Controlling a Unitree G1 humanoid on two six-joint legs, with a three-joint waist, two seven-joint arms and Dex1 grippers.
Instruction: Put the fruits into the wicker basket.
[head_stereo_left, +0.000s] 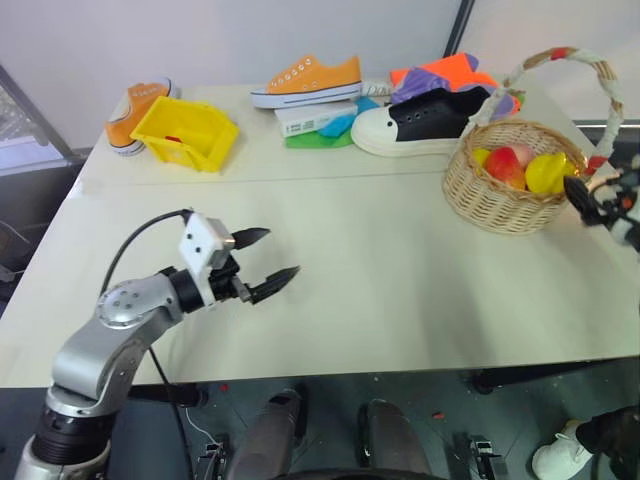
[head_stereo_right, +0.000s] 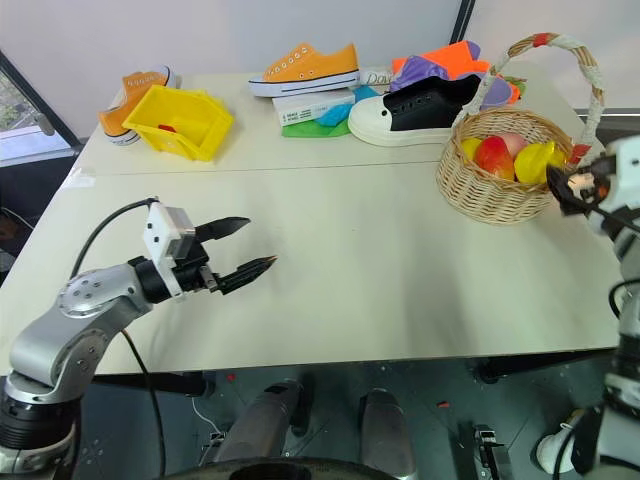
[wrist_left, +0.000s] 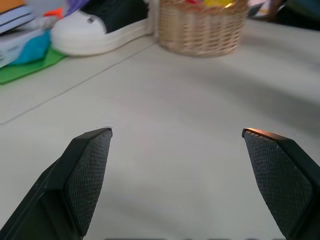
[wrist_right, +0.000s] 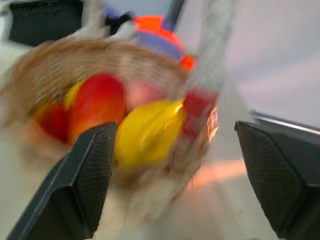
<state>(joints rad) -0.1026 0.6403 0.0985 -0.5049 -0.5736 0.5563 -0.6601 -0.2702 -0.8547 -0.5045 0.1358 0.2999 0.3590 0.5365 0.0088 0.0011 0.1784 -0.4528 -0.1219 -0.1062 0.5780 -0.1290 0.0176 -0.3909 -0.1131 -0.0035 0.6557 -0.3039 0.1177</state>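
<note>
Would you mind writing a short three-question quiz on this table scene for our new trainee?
1. True or false: the mango and the yellow fruit lie inside the wicker basket.
2. Which shoe sits closest to the basket? A) an orange shoe B) the black shoe C) none is near
3. Fill in: the left gripper is open and holds ____.

Key
1. True.
2. B: the black shoe lies just beside the basket; the orange shoe and the one behind the yellow bin lie farther off.
3. Nothing: it hovers over the bare table; the right gripper, also open, is beside the basket.
</note>
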